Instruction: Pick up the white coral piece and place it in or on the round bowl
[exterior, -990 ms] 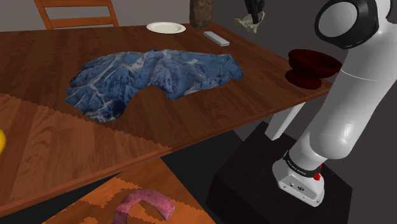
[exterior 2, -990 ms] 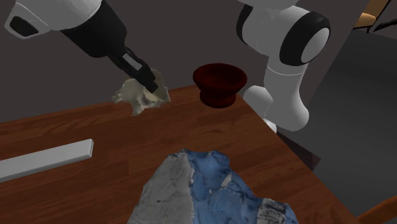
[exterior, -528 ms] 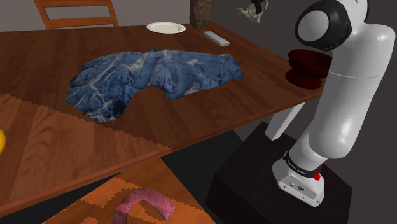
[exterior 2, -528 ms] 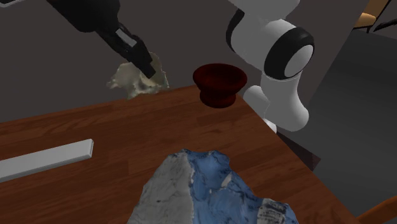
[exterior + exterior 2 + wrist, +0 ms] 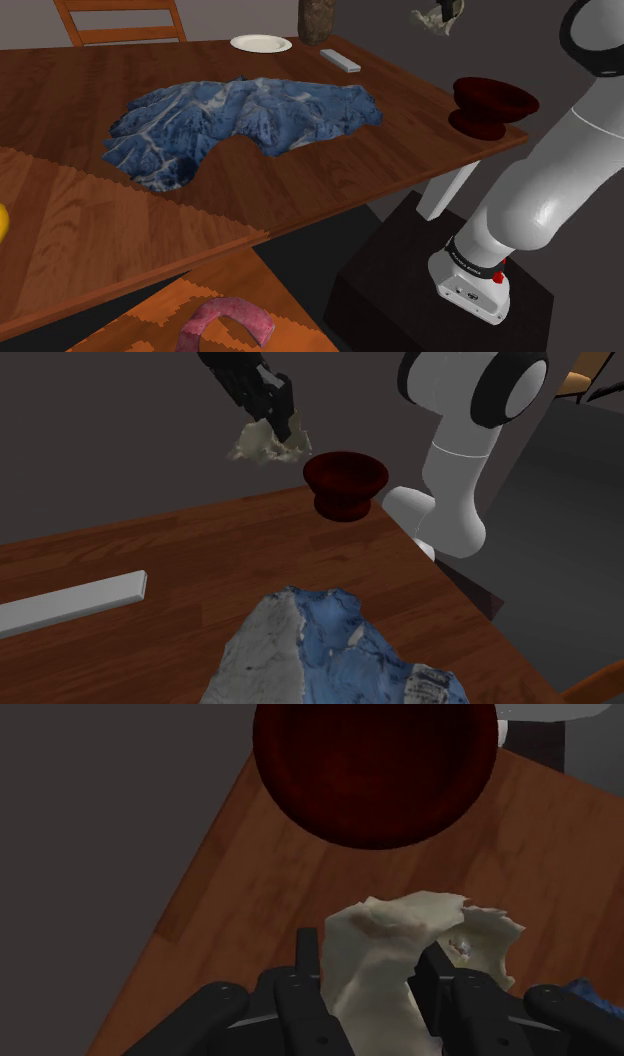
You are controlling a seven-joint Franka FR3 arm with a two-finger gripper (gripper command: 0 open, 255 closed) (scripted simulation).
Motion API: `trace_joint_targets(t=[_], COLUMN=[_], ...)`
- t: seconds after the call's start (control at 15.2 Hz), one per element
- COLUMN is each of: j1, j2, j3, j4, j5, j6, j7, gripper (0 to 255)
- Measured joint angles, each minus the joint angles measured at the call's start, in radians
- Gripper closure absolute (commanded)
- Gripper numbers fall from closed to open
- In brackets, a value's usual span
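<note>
cream coral (image 5: 400,954) (in gripper (image 5: 368,959)) aloft near dark-red bowl (image 5: 375,764).

Desk: we see dark reddish wood (image 5: 330,190).
Cloth: a crumpled blue-and-white cloth (image 5: 240,115) lies across the desk's middle.
Plate: a white plate (image 5: 261,43) sits by the far edge.
Bar: a flat grey bar (image 5: 341,61) lies near the plate but apart from it.
Lump: a dark upright lump (image 5: 316,20) stands at the far edge, beyond the bar.
Chair: we see a wooden chair back (image 5: 120,20) behind the far edge.
Light: a zigzag-edged patch of light covers the near corner.
Pink piece: a curved pink piece (image 5: 228,322) lies below the near edge.
</note>
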Motion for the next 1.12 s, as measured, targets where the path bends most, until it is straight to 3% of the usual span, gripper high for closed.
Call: trace_joint_targets(t=[0.4, 0.92, 1.12], j1=[0.0, -0.014, -0.017], j2=[-0.237, -0.461, -0.515], j3=[0.012, 0.007, 0.008], j4=[-0.22, -0.356, -0.42], j5=[-0.064, -0.166, -0.172], j6=[-0.009, -0.077, -0.067], j7=[-0.008, -0.082, -0.076], gripper=[255, 255, 255])
